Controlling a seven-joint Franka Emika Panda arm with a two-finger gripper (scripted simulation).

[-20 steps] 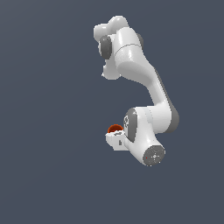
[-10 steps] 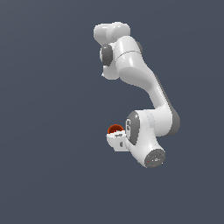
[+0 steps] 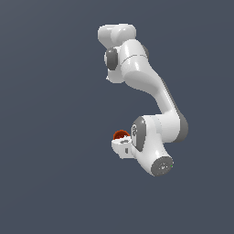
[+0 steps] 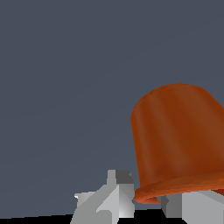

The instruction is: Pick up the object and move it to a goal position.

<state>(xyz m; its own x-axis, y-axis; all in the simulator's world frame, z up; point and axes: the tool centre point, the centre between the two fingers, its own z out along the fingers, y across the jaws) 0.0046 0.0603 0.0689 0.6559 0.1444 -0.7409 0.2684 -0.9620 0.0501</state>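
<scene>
Fingers (image 4: 120, 197) on my wrist view sit at the rim of the orange-red cup (image 4: 179, 140), apparently grasping it. From the exterior view I see the cup (image 3: 120, 135) beside the white arm (image 3: 151, 91).

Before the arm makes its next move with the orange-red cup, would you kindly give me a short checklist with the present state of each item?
1. Cup at the pincer: ok, it sits right against it in both views.
2. Fingers closed on the cup: cannot tell; the rim hides the contact.
3. Cup's pose: ok, wrist view shows its flared rim toward the fingers and its narrower closed end pointing away.
4. Space around the arm: ok, only plain background shows in the exterior view.
5. Goal position: cannot tell, no marker is visible.
</scene>
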